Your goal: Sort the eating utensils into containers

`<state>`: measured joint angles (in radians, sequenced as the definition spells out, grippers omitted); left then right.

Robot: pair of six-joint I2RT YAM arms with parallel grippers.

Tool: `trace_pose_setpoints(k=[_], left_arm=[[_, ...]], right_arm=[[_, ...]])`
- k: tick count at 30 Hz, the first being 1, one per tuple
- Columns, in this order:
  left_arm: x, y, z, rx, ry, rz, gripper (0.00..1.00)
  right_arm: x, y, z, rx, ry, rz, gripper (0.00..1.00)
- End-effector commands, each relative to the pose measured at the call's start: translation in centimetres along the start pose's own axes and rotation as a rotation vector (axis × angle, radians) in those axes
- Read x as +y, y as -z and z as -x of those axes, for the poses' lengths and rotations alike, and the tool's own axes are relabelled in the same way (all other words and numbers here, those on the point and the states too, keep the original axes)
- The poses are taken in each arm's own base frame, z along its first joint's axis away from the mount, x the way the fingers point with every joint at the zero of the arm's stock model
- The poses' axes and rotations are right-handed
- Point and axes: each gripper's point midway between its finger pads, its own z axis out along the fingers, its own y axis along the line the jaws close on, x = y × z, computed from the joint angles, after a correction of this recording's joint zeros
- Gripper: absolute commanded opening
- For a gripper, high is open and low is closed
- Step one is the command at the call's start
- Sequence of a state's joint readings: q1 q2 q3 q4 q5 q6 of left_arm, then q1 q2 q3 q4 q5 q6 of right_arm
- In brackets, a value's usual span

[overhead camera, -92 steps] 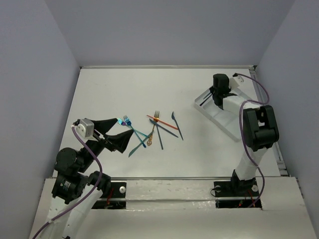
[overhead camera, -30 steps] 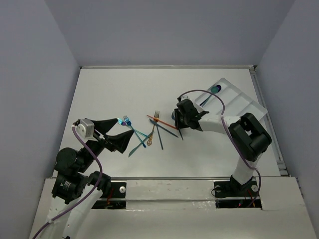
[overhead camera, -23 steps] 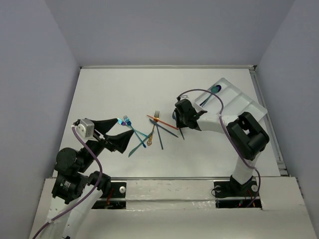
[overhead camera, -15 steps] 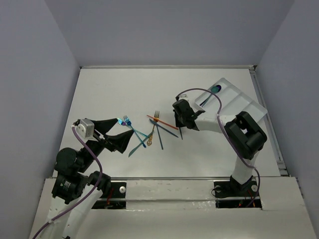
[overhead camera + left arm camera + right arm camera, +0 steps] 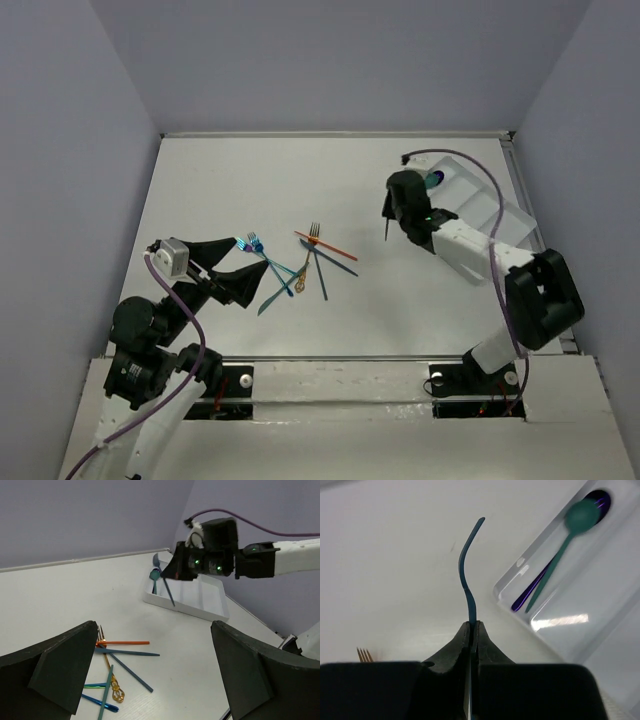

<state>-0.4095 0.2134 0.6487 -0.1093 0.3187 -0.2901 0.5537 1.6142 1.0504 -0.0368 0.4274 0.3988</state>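
Over the worktop (image 5: 250, 180), the right jaws pinch a thin teal spoon (image 5: 469, 602) that points straight ahead. Its tray (image 5: 600, 587) sits just beside, at two o'clock. The left jaws gape open by the pile (image 5: 300, 265).

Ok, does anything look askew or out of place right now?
Nothing looks damaged. The loose cutlery lies crossed in a heap mid-table. The teal piece, pinched partway along its length in the right pincer, hangs over bare table beside the tray.
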Motion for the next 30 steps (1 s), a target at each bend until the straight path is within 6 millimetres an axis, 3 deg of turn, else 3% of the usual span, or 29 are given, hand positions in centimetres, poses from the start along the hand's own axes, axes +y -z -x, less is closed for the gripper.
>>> trace_pose_setpoints(k=[1, 3, 5, 8, 10, 12, 19, 24, 28, 29, 30], left_arm=[[-0.8, 0.2, 1.5, -0.060, -0.018, -0.031, 0.99], [-0.8, 0.2, 1.5, -0.058, -0.017, -0.030, 0.99], [-0.8, 0.3, 1.6, -0.062, -0.020, -0.032, 0.99], [-0.9, 0.4, 1.6, -0.064, -0.021, -0.037, 0.99], [-0.9, 0.4, 1.6, -0.064, -0.021, -0.037, 0.99], [-0.9, 0.3, 1.6, -0.063, -0.021, -0.035, 0.99], [-1.0, 0.2, 1.4, -0.057, -0.020, -0.041, 0.99], [-1.0, 0.2, 1.4, -0.052, -0.018, -0.044, 0.99], [-0.9, 0.1, 1.3, -0.052, -0.017, -0.041, 0.99], [-0.9, 0.2, 1.3, -0.051, -0.019, -0.042, 0.99], [-0.9, 0.2, 1.4, -0.053, -0.018, -0.041, 0.99]], right_arm=[[-7.0, 2.4, 9.1, -0.290, -0.290, -0.089, 0.00], [-10.1, 2.9, 8.5, -0.318, -0.340, -0.159, 0.00], [-12.8, 4.0, 9.4, -0.383, -0.402, -0.219, 0.00], [-18.9, 3.8, 7.9, -0.384, -0.479, -0.361, 0.00], [-20.8, 2.8, 5.7, -0.332, -0.534, -0.389, 0.00], [-23.2, 2.3, 4.8, -0.310, -0.583, -0.408, 0.00], [-26.1, 0.5, 2.7, -0.250, -0.601, -0.463, 0.00], [-26.1, -0.4, 2.5, -0.223, -0.626, -0.427, 0.06], [-26.0, -1.0, 2.5, -0.198, -0.614, -0.424, 0.23], [-26.0, -1.1, 2.5, -0.194, -0.614, -0.425, 0.38], [-25.9, -1.1, 2.3, -0.183, -0.606, -0.423, 0.44]])
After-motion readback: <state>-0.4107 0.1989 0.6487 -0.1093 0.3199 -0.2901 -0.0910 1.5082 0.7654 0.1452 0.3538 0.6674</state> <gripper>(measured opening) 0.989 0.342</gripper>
